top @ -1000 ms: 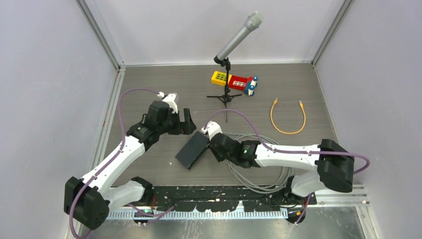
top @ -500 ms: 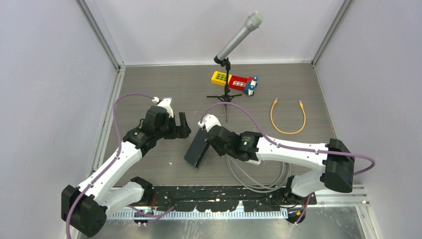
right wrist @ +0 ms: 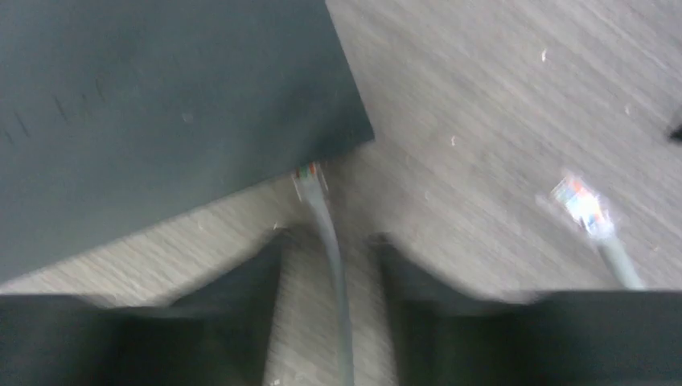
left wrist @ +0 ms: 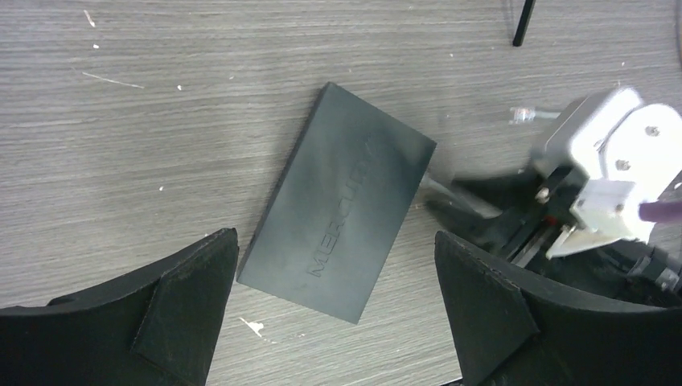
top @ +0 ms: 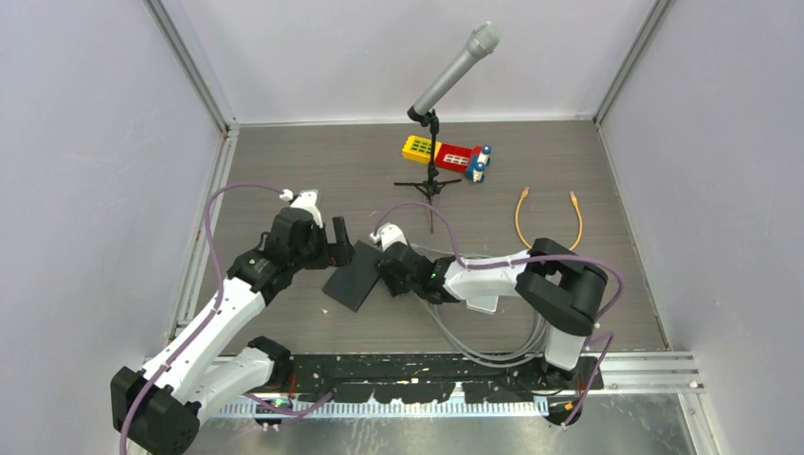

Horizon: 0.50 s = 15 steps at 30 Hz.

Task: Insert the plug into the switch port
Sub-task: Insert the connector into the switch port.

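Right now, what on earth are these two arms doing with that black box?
They are plugging a cable into a network switch. The right claw sits at the switch's edge, its fingers a little apart on either side of the cable, not pinching it. The plug is at the switch's side, seemingly in a port, though blur hides how deep. The left claw hovers wide open over the switch, touching nothing. A second plug lies loose on the table.

The switch (left wrist: 342,213) is matte black with lettering in the same black. The table (top: 284,161) shows grey wood-grain with white flecks. The cable (right wrist: 334,257) is grey, its plug (right wrist: 309,181) clear with coloured wires showing through. The patch cable (top: 548,224) is orange; the toy (top: 446,154) is yellow, red and blue.
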Each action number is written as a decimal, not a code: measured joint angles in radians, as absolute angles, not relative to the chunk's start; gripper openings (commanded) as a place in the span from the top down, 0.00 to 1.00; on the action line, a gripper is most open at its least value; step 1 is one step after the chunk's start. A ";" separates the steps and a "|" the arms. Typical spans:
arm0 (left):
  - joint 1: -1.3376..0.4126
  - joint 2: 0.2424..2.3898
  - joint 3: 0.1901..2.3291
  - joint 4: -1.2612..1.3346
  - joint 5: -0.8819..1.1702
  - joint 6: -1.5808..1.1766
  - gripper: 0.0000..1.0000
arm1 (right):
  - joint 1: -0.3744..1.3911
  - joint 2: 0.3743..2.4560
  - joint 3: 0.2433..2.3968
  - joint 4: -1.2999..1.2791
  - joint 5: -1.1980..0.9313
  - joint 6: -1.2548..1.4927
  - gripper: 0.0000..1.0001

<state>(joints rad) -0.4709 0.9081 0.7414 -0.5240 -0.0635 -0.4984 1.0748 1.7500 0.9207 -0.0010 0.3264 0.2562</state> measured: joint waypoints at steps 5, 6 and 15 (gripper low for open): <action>-0.471 0.912 0.738 -0.540 -0.064 -0.498 0.05 | 1.050 1.779 0.931 0.105 0.309 0.269 0.20; -0.471 0.909 0.734 -0.541 -0.065 -0.498 0.05 | 1.047 1.769 0.931 0.104 0.309 0.268 0.20; -0.471 0.881 0.714 -0.547 -0.075 -0.496 0.06 | 1.032 1.348 0.830 -0.047 0.309 0.255 0.19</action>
<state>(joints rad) -0.4709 0.8814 0.7136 -0.5468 -0.0750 -0.4957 1.0325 1.3483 0.8299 -0.0467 0.3092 0.2550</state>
